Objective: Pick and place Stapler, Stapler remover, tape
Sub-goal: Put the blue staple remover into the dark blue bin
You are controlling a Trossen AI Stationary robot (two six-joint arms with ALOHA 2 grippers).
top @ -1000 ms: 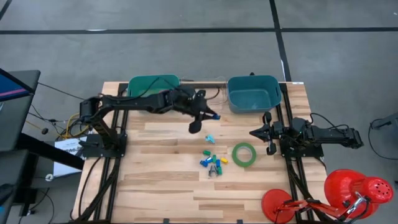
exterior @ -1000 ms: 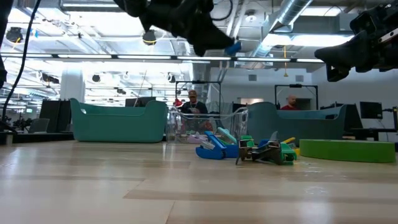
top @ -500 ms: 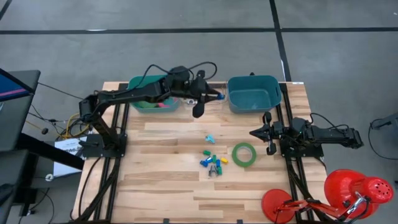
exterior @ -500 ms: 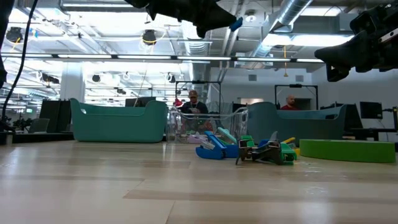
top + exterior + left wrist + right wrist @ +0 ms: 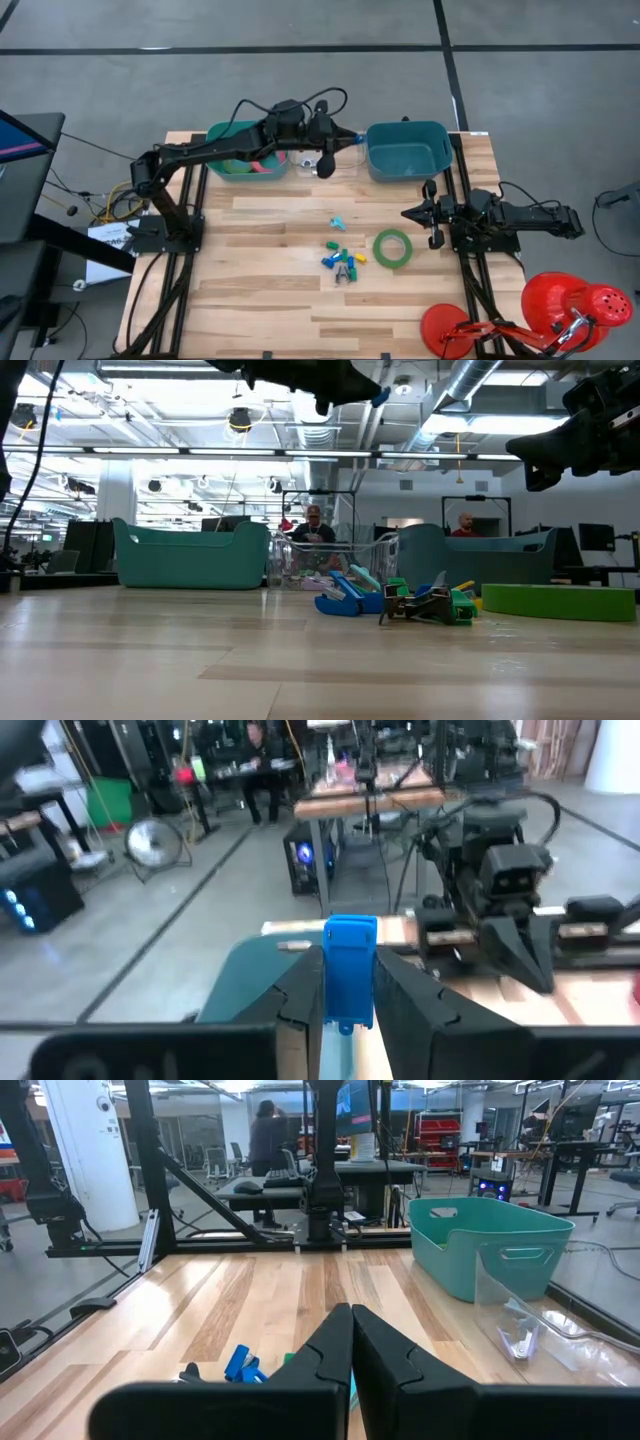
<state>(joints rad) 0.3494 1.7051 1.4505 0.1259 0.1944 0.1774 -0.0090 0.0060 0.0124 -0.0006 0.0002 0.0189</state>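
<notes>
The right gripper [image 5: 351,1342] is pointing along the wooden table [image 5: 260,1295] with its two dark fingers [image 5: 325,1350] pressed together. Small blue pieces [image 5: 240,1364] are lying just beyond the fingers. A teal bin [image 5: 486,1245] is sitting near the table's edge, with a clear container [image 5: 520,1315] just beside it. A person [image 5: 266,1140] is standing in the room beyond.

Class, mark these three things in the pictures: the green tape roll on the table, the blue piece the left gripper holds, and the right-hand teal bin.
green tape roll [image 5: 393,248], high view, on its ring band.
blue piece [image 5: 350,970], left wrist view, on its front face.
right-hand teal bin [image 5: 407,134], high view, on its far rim.
</notes>
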